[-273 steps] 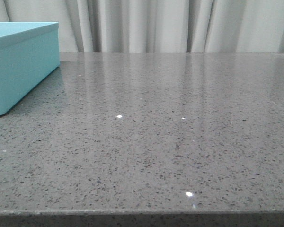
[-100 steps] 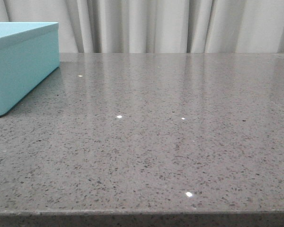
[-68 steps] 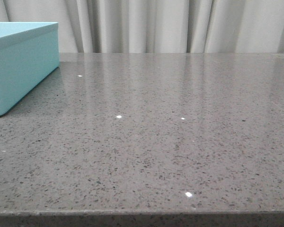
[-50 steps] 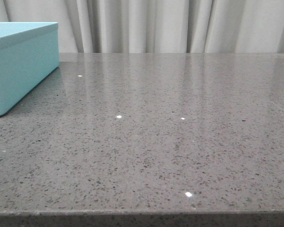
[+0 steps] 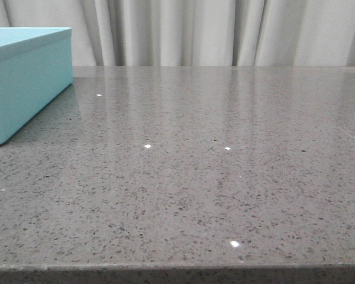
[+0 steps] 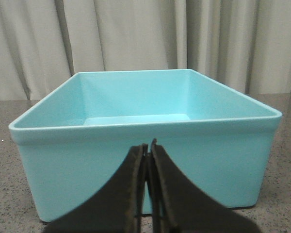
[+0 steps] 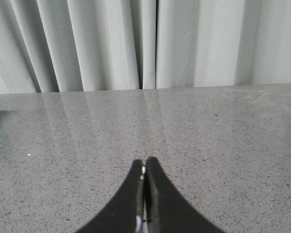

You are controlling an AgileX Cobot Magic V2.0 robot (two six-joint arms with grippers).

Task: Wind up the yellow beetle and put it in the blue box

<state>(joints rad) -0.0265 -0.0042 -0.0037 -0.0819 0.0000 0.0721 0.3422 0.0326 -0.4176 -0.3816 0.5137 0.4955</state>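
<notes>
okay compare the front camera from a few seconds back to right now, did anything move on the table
Nothing visibly moved. In the front view the blue box sits at the same spot on the left of the grey table, and no arm has entered. No yellow beetle shows in any view. The left hand and right hand are closed on nothing.

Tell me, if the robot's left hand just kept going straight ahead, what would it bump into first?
Most likely the near wall of the blue box. The left hand, shut and holding nothing, points right at that wall. How far off it is can't be judged.
</notes>
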